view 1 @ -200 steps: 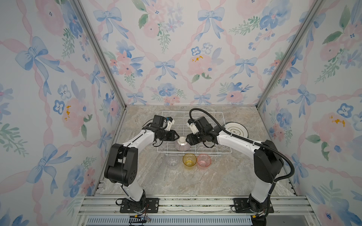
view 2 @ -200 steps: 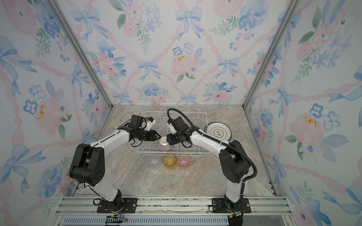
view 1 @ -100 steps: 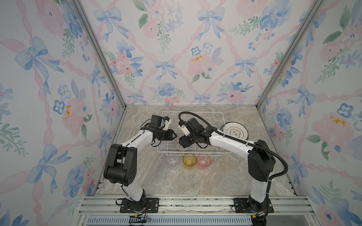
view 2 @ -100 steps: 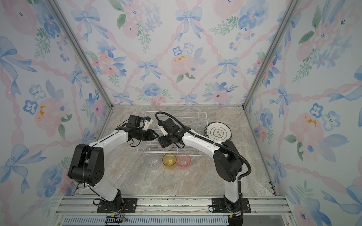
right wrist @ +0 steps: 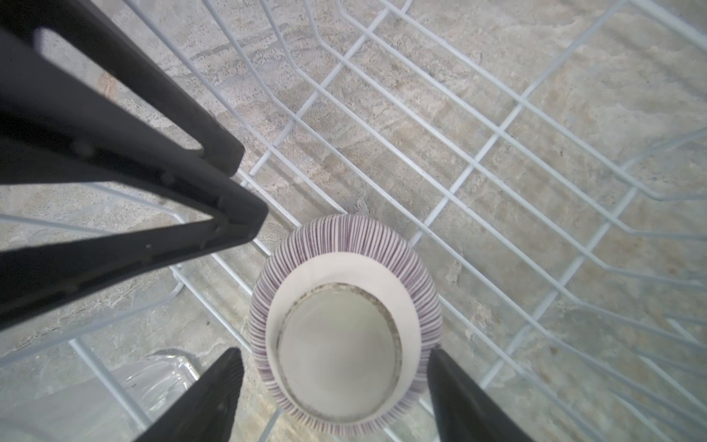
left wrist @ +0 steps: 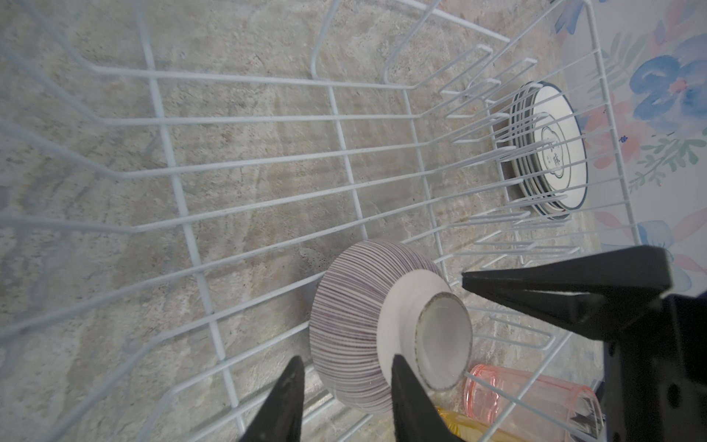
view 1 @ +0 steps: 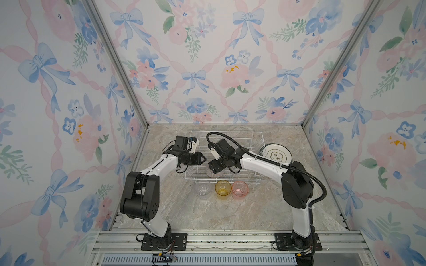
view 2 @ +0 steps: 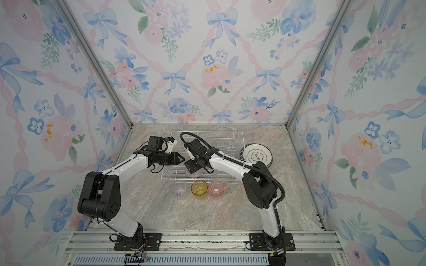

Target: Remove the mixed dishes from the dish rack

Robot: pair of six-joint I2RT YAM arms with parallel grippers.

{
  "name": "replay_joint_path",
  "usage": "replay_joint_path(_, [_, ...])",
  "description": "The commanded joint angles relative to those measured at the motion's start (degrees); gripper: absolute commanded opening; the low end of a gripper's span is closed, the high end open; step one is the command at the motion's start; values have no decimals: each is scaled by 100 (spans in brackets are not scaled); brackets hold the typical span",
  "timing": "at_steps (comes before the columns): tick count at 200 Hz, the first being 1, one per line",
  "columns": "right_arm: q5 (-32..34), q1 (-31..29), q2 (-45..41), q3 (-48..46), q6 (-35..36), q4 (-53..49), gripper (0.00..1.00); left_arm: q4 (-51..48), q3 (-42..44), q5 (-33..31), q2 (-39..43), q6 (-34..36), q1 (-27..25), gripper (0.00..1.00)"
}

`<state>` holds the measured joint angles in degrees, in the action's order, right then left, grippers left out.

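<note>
Inside the white wire dish rack, a purple-striped bowl sits upside down between the right fingers, spread wide and released; the left fingers hang parted and empty nearby. Outside on the surface lie stacked plates and clear, yellow and pink tumblers.

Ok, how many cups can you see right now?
3, in a row on the table in front of the rack: clear cup, yellow cup, pink cup. None seem hidden.
</note>
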<state>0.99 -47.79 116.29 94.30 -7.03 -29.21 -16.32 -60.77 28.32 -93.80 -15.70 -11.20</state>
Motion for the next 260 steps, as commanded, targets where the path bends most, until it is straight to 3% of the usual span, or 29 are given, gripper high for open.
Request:
replay_joint_path(1, [153, -46, 180, 228, 85, -204, 76, 65, 111, 7, 133, -47, 50, 38])
replay_joint_path(101, [60, -68, 383, 421, 125, -389, 64, 120, 148, 51, 124, -38, 87, 38])
replay_joint_path(195, [53, -29, 418, 444, 138, -501, 40, 139, 148, 78, 55, -29, 112, 38])
replay_joint_path(260, [-604, 359, -118, -62, -295, 287, 32, 184, 161, 205, -4, -29, 113, 39])
